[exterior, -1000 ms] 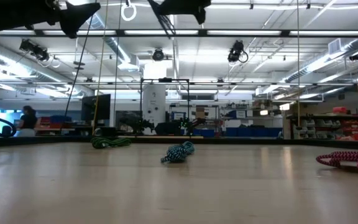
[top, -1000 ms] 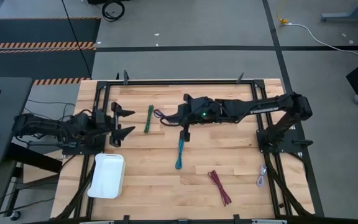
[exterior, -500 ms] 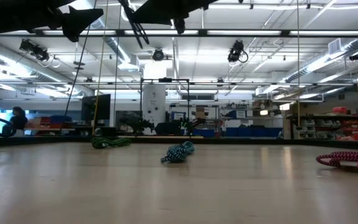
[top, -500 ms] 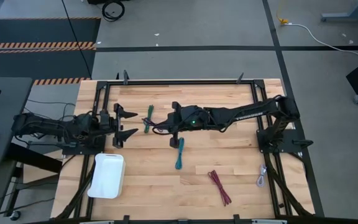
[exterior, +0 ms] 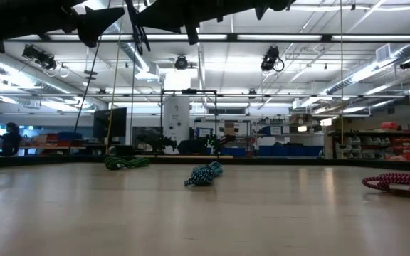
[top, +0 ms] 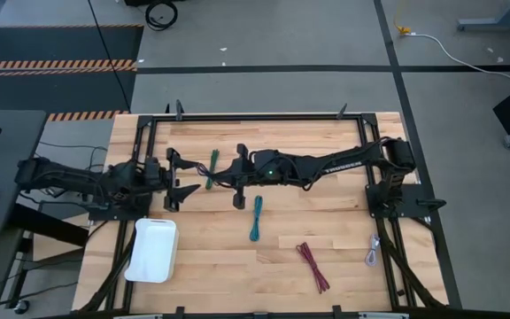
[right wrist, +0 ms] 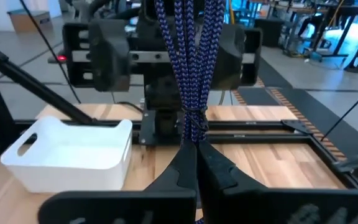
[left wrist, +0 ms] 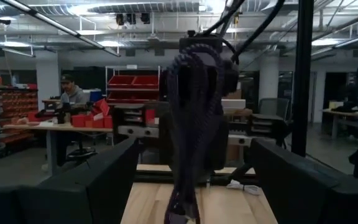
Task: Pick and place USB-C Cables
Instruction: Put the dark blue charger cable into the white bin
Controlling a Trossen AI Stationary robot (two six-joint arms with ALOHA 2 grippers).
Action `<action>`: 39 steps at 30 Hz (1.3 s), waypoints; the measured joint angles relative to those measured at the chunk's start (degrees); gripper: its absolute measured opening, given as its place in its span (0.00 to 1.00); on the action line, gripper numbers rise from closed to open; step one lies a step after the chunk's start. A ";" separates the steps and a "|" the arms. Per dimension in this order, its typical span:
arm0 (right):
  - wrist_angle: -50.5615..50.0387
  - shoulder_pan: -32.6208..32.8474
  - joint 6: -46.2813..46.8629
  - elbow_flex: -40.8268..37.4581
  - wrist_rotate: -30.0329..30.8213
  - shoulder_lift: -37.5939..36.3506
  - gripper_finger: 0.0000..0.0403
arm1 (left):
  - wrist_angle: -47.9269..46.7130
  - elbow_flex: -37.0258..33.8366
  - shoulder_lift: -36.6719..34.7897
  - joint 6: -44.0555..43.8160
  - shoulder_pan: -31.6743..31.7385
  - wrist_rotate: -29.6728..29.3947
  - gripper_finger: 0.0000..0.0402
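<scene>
Above the tabletop (top: 343, 226), a purple cable (right wrist: 191, 68) is held by the right gripper (top: 238, 177).
Its fingers are clamped on the hanging bundle; the left gripper (top: 177, 177) faces it, fingers spread apart; green cable (top: 212, 168), teal cable (top: 256, 218), dark red cable (top: 312, 267) lie flat; a white bin (top: 152, 250) sits nearby.

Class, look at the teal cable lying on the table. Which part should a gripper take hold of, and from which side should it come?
Grip the teal cable at its middle, coming straight down from above. It lies flat on the table as one long, narrow bundle, apart from the other cables. Fingers set across its narrow width would likely close on all the strands at once.
</scene>
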 joint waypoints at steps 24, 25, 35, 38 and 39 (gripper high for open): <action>-4.97 -0.07 -1.89 0.09 0.93 0.32 0.12 | 0.03 9.92 17.15 1.64 2.29 -6.94 0.05; -6.04 -0.03 -2.69 0.08 0.83 0.25 0.14 | -0.85 10.16 16.94 1.60 2.29 -7.14 0.05; -38.10 0.08 1.31 -0.02 3.49 -6.39 0.36 | -31.62 18.09 13.06 -3.48 2.37 -14.24 0.04; -50.30 0.06 6.36 -0.02 5.13 -8.87 0.37 | -47.74 23.67 12.80 -8.25 2.29 -17.28 0.04; -52.93 0.06 7.67 -0.02 6.16 -9.57 0.37 | -51.93 25.35 12.77 -9.82 2.31 -17.96 0.04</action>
